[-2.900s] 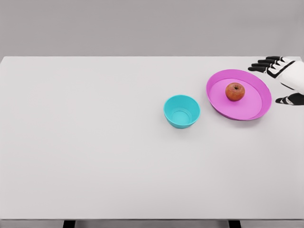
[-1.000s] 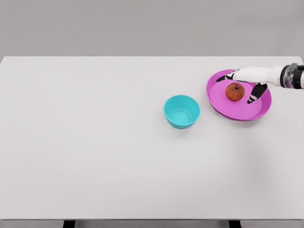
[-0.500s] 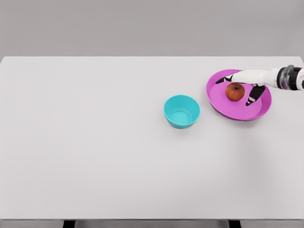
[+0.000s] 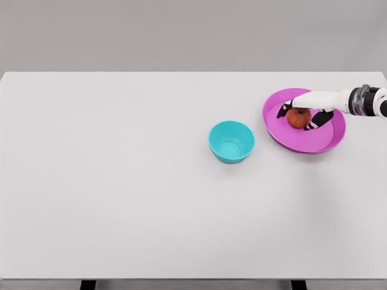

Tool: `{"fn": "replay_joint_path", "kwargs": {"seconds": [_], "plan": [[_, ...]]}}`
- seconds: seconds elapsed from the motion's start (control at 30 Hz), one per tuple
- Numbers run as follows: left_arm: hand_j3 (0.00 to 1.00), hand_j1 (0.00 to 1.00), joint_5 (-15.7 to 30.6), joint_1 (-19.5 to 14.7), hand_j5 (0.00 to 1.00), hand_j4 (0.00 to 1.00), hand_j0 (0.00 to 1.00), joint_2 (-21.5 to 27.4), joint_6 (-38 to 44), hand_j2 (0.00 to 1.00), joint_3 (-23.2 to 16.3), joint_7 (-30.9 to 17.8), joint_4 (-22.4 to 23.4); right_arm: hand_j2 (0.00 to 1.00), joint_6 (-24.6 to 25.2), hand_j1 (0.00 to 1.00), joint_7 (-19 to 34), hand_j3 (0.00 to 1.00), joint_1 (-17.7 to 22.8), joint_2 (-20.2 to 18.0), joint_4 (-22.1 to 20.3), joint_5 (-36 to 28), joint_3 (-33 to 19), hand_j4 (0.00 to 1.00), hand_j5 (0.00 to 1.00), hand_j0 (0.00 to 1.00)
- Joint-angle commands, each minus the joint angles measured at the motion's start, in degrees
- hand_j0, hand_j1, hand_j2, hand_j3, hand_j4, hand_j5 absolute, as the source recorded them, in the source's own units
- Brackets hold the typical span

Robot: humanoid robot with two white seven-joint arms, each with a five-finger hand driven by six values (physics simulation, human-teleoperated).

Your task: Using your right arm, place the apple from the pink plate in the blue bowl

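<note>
The apple [image 4: 299,117] sits on the plate [image 4: 302,142], enclosed by the right hand [image 4: 305,107], whose fingers [image 4: 283,110] curl around both its sides from 3 o'clock, with the bowl [image 4: 231,141] near at 8 o'clock.

Pretty roomy setup overall. The worktop [image 4: 121,199] is bare across its whole left half and along the entire front, so an arm can sweep there with nothing to hit. The only things standing up are the blue bowl [image 4: 231,141] right of centre and the pink plate [image 4: 302,142] just to its right, with a narrow strip of open surface between the two. The plate's raised rim is the one lip in the way on that side. The right hand [image 4: 299,112] sits over the plate, fingers curled around the apple [image 4: 298,118], so that spot is taken. Above the bowl's mouth it's all open.
</note>
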Motion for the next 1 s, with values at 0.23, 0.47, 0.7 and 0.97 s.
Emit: {"fn": "replay_joint_path", "kwargs": {"seconds": [0.23, 0.47, 0.7, 0.97], "plan": [[1.00, 1.00, 0.0, 0.0, 1.00, 1.00, 1.00, 0.0, 0.0, 1.00, 0.0, 0.0, 0.0, 0.60, 0.1, 0.60, 0.0, 0.60, -0.3, -0.1, -0.3, -0.4, 0.2, 0.60, 0.60, 0.60], [1.00, 1.00, 0.0, 0.0, 1.00, 1.00, 1.00, 0.0, 0.0, 1.00, 0.0, 0.0, 0.0, 0.55, 0.1, 0.55, 0.0, 0.55, -0.4, -0.1, -0.5, -0.3, 0.0, 0.55, 0.55, 0.55], [1.00, 1.00, 0.0, 0.0, 1.00, 1.00, 1.00, 0.0, 0.0, 1.00, 0.0, 0.0, 0.0, 0.55, 0.1, 0.55, 0.0, 0.55, -1.4, -0.2, -1.2, -0.4, -0.5, 0.55, 0.55, 0.55], [1.00, 1.00, 0.0, 0.0, 1.00, 1.00, 1.00, 0.0, 0.0, 1.00, 0.0, 0.0, 0.0, 0.55, 0.1, 0.55, 0.0, 0.55, -1.5, -0.9, -7.8, -0.4, -0.6, 0.55, 0.55, 0.55]]}}
